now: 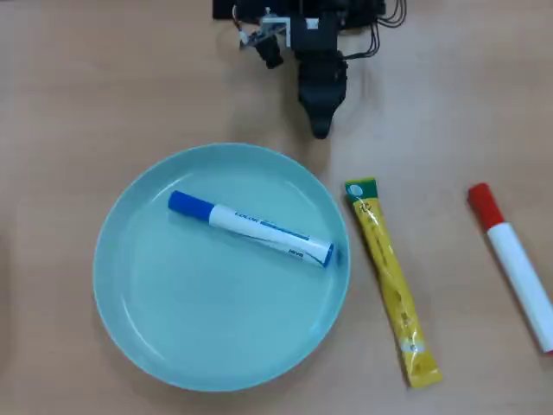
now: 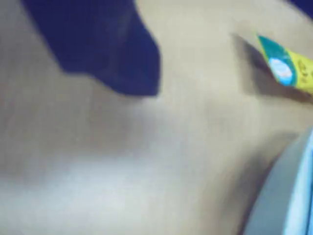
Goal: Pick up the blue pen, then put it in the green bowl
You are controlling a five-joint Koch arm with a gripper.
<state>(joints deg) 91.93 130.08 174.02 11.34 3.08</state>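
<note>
One plain light-wood table [image 1: 104, 86].

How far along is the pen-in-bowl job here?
It looks finished: the blue pen lies flat inside the green bowl. Nothing is in hand; the gripper sits above the bowl's rim in the overhead view, holding nothing. Nothing seems left.

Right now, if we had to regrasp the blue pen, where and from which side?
Mid-barrel, from straight above. The blue pen lies flat inside the green bowl, cap toward upper left in the overhead view. Set the jaws across its long axis; the white barrel is the widest clear stretch. The low rim would likely hinder a side approach. The gripper sits beyond the rim.
</note>
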